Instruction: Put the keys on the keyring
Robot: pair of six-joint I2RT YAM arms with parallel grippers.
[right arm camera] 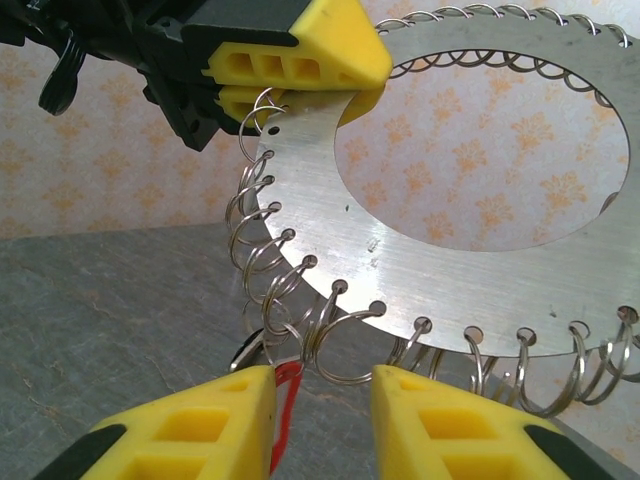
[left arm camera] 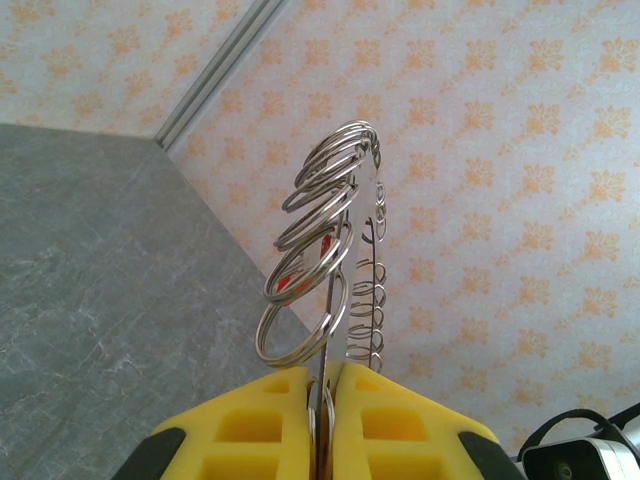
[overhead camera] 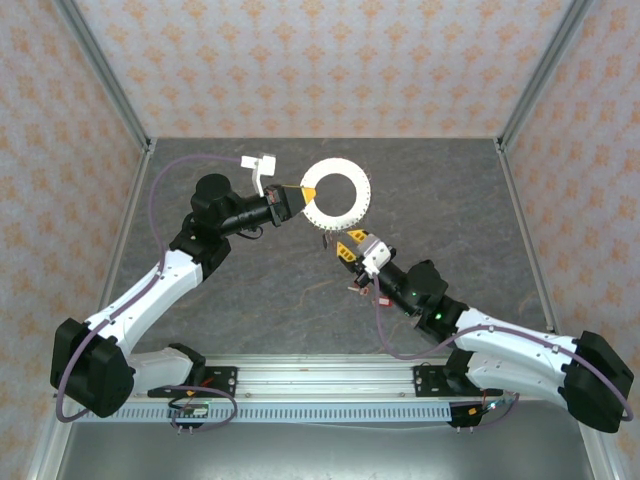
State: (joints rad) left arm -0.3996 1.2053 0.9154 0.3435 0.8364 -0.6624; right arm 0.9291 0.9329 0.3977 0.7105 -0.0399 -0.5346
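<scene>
Keyring: flat grey metal disc [right arm camera: 400, 270] with a wide round hole, held up off the table [overhead camera: 250, 290] with its face turned towards the right wrist camera.
Rim: a row of small holes, each carrying a thin wire split ring [right arm camera: 345, 345] that hangs loose.
Left gripper [overhead camera: 291, 203]: clenched on the plate's outer edge, yellow pads flat on both faces, with split rings standing just past the pads.
Right gripper [right arm camera: 322, 400]: jaws apart and grasping nothing, set just under the lower rim with a few split rings hanging between the fingers.
Key: a small red tag [right arm camera: 288, 395] shows just inside the right gripper's left finger. It already hangs from a ring.
Handling, plate: stiff and probably light, but smooth, so it may pivot in a one-point pinch if pushed from below.
Handling, rings: springy, thin and free to swing. They will likely swing away from a nudge.
Where to hold: the plate by its bare band between hole and rim, a key by its plastic tag so the metal eye stays free.
</scene>
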